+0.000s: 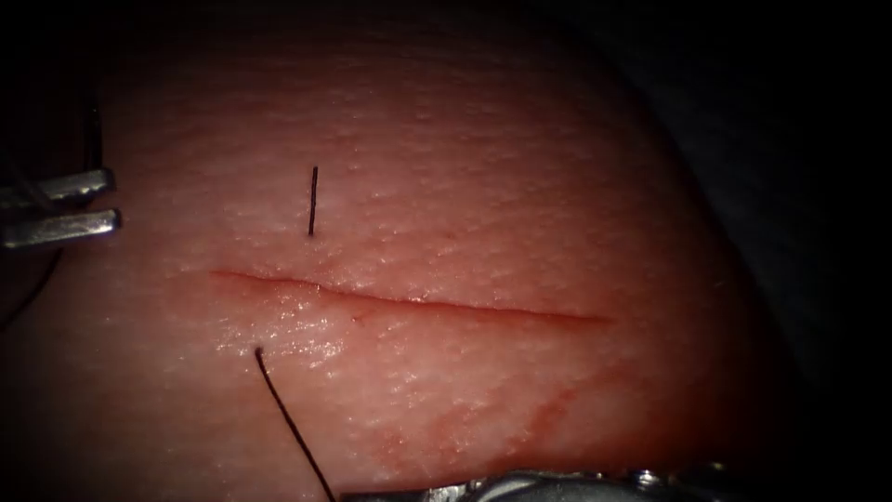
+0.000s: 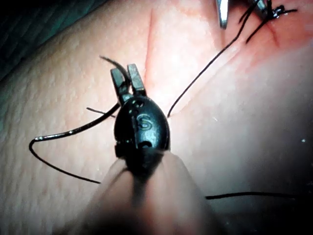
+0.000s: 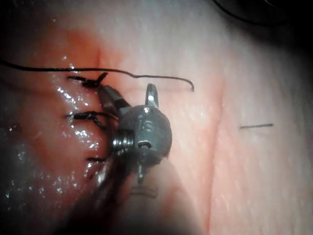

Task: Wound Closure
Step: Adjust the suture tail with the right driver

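The left tool (image 2: 128,78) is at the curved needle, its jaws apart. The right tool (image 3: 128,97) gapes wide, holding nothing, just beside stitches (image 3: 85,116) in the tissue (image 1: 483,186). Beyond the left tool's tips, thread crosses under the cut (image 1: 409,302).

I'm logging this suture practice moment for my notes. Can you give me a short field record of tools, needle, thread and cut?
tissue: one cut running left to right, red fluid below it
left hand: at endoscope view's left edge; hold cannot be told; dark curved needle passes it
right hand: open, holds nothing, beside stitches
needle: at the left tool's jaws
thread: enters tissue below cut; short piece above it
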### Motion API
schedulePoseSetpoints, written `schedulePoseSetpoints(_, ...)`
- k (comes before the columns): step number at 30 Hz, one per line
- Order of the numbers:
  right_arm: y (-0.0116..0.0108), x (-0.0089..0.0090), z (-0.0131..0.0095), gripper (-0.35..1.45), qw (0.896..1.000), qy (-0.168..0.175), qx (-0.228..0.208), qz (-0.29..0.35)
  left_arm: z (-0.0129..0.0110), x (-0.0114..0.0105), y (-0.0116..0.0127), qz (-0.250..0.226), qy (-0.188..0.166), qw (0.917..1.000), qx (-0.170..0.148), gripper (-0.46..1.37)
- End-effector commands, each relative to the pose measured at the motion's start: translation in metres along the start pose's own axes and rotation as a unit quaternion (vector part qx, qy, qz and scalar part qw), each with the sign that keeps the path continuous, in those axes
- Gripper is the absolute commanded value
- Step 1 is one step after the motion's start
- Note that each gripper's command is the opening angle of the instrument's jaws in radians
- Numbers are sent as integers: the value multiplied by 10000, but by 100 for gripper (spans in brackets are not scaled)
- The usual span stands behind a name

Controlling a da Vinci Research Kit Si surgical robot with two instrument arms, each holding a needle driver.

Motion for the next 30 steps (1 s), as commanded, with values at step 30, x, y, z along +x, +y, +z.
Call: schedulePoseSetpoints(30, 54, -17, -11, 106, 9586, 198, -952, 2675, 7, -3, -6, 15, -7, 10000, -31, -35)
